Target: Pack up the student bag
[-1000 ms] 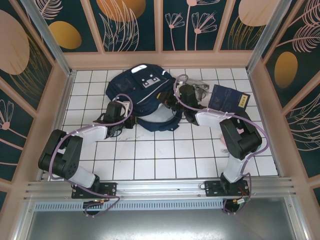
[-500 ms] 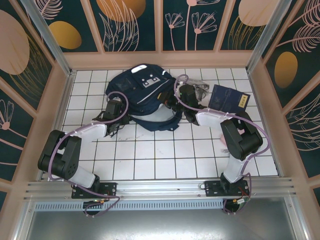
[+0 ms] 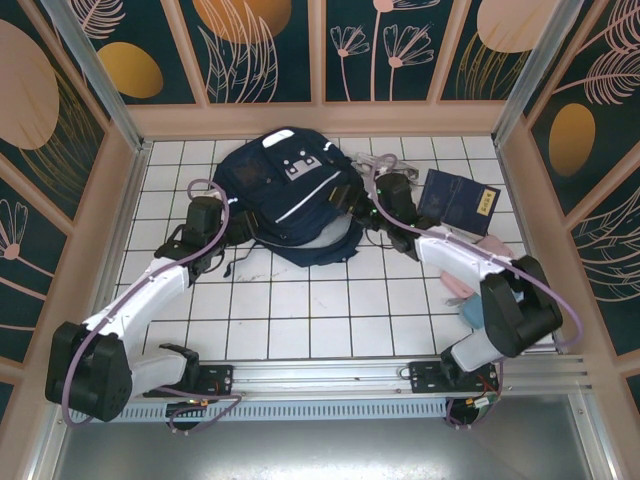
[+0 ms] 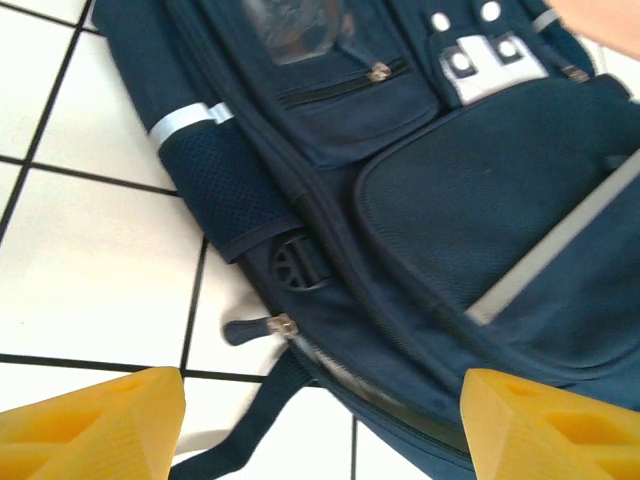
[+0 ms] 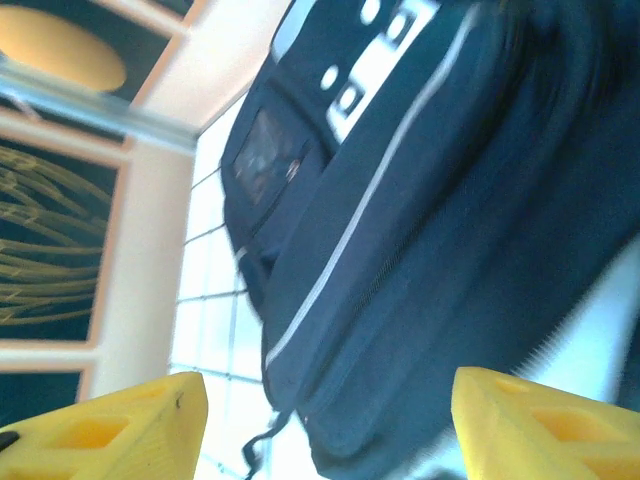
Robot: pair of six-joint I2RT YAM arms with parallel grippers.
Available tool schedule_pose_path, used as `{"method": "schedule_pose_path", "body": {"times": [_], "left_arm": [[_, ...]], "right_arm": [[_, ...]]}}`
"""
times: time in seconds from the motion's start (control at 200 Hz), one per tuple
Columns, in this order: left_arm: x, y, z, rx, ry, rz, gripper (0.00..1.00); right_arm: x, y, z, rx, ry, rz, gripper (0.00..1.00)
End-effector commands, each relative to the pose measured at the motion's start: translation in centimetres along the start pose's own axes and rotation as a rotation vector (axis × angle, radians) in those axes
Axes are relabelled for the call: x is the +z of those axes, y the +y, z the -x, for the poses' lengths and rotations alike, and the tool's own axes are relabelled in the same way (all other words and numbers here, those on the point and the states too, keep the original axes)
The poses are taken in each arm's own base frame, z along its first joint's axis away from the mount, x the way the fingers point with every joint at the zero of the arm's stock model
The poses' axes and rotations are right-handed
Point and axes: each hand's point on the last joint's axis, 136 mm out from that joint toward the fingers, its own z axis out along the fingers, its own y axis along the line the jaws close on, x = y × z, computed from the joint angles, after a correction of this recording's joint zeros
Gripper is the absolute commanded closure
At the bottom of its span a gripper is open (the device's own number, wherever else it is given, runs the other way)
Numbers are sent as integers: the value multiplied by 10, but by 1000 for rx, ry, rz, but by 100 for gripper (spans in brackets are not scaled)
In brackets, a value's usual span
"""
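Note:
The student bag (image 3: 288, 190), dark navy with thin white stripes and a grey-white patch, lies flat at the back middle of the tiled table. A little light grey lining shows at its near edge. My left gripper (image 3: 228, 236) stands open just off the bag's left side. In the left wrist view its yellow fingers (image 4: 90, 425) stand wide apart over the bag's (image 4: 450, 200) zipper edge and a loose strap, holding nothing. My right gripper (image 3: 358, 208) is open at the bag's right side. In the right wrist view the bag (image 5: 450, 250) lies beyond the parted fingertips (image 5: 545, 425).
A small dark blue booklet lies right of the bag. A grey item (image 3: 395, 165) sits behind the right gripper. Pink (image 3: 455, 292) and light blue (image 3: 470, 312) things lie by the right arm. Walls close in the table on three sides.
Both grippers have opened and let go of the bag's edges. The left arm has drawn back to the left, the right arm to the right. The bag's mouth is still partly open.

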Motion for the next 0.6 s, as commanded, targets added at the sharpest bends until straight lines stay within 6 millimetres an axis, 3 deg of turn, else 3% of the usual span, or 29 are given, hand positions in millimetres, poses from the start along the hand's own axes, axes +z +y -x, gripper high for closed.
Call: {"method": "schedule_pose_path", "body": {"times": [0.0,0.145,0.29,0.335,0.37,0.596], "left_arm": [[-7,-23,10,32,6,-85,27],[-1,-58,13,83,19,-150,26],[14,-96,-1,177,65,-169,26],[22,-99,-14,190,102,-166,27],[23,-111,-9,196,94,-179,27],[45,-142,-32,193,165,-268,28]], "right_arm": [[-18,-57,27,-73,-102,-239,34],[-3,-91,46,-85,-105,-329,35],[32,-99,56,-88,-33,-299,38],[40,-103,61,-84,-28,-302,38],[46,-109,66,-81,-24,-313,38],[76,-157,85,-70,7,-472,35]]}}
